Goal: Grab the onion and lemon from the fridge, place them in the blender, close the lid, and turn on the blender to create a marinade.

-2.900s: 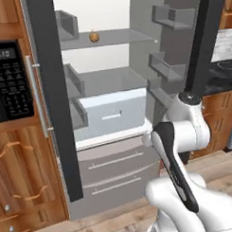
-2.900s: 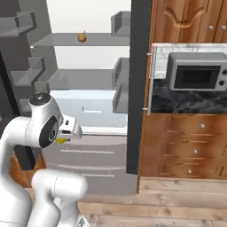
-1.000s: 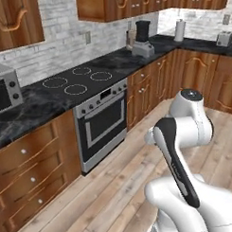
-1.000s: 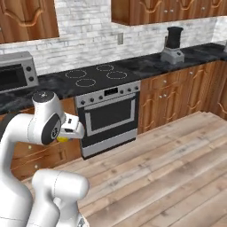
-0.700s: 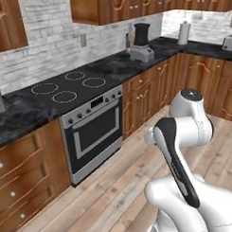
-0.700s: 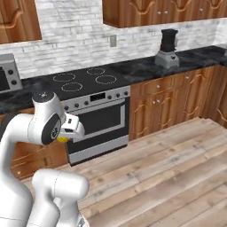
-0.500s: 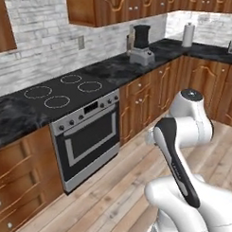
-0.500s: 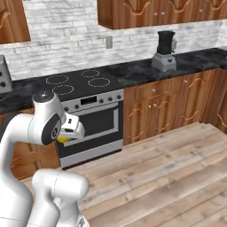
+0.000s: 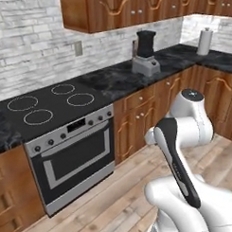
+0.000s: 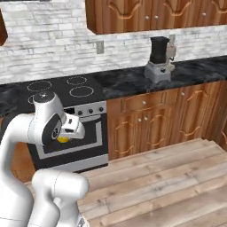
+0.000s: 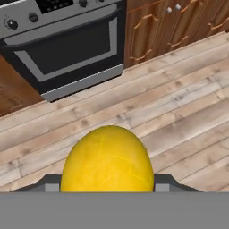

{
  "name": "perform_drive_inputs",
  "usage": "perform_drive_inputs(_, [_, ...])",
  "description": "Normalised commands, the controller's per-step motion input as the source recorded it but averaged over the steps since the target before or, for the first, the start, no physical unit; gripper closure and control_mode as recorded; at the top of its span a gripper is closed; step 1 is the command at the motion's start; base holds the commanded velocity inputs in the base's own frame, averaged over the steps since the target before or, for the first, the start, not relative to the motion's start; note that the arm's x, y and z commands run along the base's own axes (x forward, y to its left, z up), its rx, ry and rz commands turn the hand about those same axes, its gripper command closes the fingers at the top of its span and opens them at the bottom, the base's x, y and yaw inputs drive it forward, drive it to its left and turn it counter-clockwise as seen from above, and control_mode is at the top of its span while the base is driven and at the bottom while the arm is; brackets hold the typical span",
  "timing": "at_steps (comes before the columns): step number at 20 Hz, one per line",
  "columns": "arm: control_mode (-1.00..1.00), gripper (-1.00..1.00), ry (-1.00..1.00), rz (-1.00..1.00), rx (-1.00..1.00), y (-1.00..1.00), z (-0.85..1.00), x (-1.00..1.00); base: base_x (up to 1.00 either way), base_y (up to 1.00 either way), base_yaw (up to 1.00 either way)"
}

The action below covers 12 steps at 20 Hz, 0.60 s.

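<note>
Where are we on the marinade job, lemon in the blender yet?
Not yet. Done: the lemon is out of the fridge and sits in the gripper, carried low in front of the oven. In hand: transport toward the blender, which stands on the counter to the right of the cooktop. Left: drop the lemon in, fetch the onion, close the lid, turn the knob.

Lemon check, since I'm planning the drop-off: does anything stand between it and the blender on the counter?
Nothing visible does. The lemon sits between the fingers, held low over the wooden floor. The blender stands on the black counter, right of the stove, with open floor before it.
</note>
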Motion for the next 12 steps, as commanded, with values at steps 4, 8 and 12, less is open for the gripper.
perform_drive_inputs(4, [1.00,1.00,0.00,0.00,0.00,0.00,0.00,0.00,1.00,-0.67,0.23])
perform_drive_inputs(8, [1.00,1.00,0.00,0.00,0.00,0.00,0.00,0.00,1.00,-0.67,0.24])
perform_drive_inputs(12, [1.00,1.00,0.00,0.00,0.00,0.00,0.00,0.00,1.00,-0.69,0.25])
